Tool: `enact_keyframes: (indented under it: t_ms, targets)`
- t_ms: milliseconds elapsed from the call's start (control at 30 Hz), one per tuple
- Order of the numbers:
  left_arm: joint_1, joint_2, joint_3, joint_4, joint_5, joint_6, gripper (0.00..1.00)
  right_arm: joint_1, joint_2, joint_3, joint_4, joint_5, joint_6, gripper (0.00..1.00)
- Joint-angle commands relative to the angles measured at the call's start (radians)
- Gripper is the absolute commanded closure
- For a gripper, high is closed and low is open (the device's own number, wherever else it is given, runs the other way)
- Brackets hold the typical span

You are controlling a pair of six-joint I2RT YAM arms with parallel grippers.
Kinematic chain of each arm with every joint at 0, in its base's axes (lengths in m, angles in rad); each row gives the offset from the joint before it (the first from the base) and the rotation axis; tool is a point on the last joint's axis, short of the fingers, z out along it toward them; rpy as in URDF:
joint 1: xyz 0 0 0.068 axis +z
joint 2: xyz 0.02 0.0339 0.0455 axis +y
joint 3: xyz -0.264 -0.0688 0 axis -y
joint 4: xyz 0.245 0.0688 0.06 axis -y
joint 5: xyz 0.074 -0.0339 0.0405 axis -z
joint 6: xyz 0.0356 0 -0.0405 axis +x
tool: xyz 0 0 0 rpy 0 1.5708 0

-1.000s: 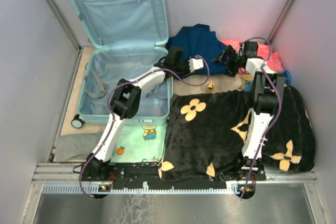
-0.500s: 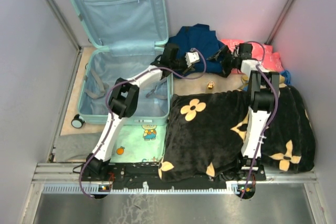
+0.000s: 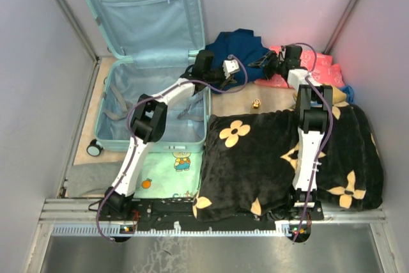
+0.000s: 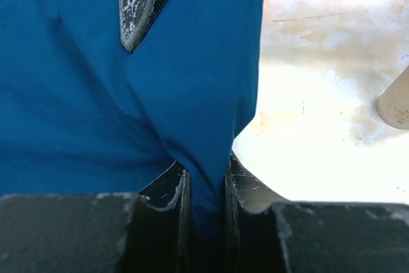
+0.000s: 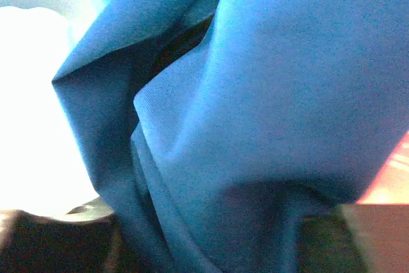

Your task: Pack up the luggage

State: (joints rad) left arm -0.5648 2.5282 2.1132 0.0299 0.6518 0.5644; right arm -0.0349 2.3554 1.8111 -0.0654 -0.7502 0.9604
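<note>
From above, the luggage (image 3: 131,84) is lying open at the table's left, its lid leaning on the back wall. The left arm (image 3: 172,94) is reaching past it to the blue garment (image 3: 239,46). Only its wrist view is showing the jaws pinching narrowly on a fold of that cloth. The right arm (image 3: 307,126) is stretching over the black blanket (image 3: 255,151). Blue cloth is filling its wrist view, so I cannot tell how its jaws are standing.

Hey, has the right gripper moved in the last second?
Yes. The right gripper has shifted leftward and farther back in the top view, away from the small gold object and into the blue garment.
</note>
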Motion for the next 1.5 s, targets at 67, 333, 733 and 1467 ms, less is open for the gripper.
enact_keyframes:
  t_ms: [67,333,733,1467]
  targets:
    - [-0.014,-0.111,0.003,0.078,0.086,-0.022,0.97,0.038,-0.009,0.072,0.1,-0.046,0.058,0.8]
    - [-0.003,-0.172,-0.034,0.126,0.009,-0.133,0.46,0.037,-0.03,0.119,0.234,-0.118,0.071,1.0]
    - [0.05,-0.336,-0.098,0.089,-0.013,-0.296,0.09,0.016,-0.043,0.27,0.321,-0.11,0.095,1.0]
    - [0.226,-0.633,-0.312,0.022,-0.105,-0.465,0.06,-0.01,-0.223,0.396,0.425,-0.08,0.153,1.0]
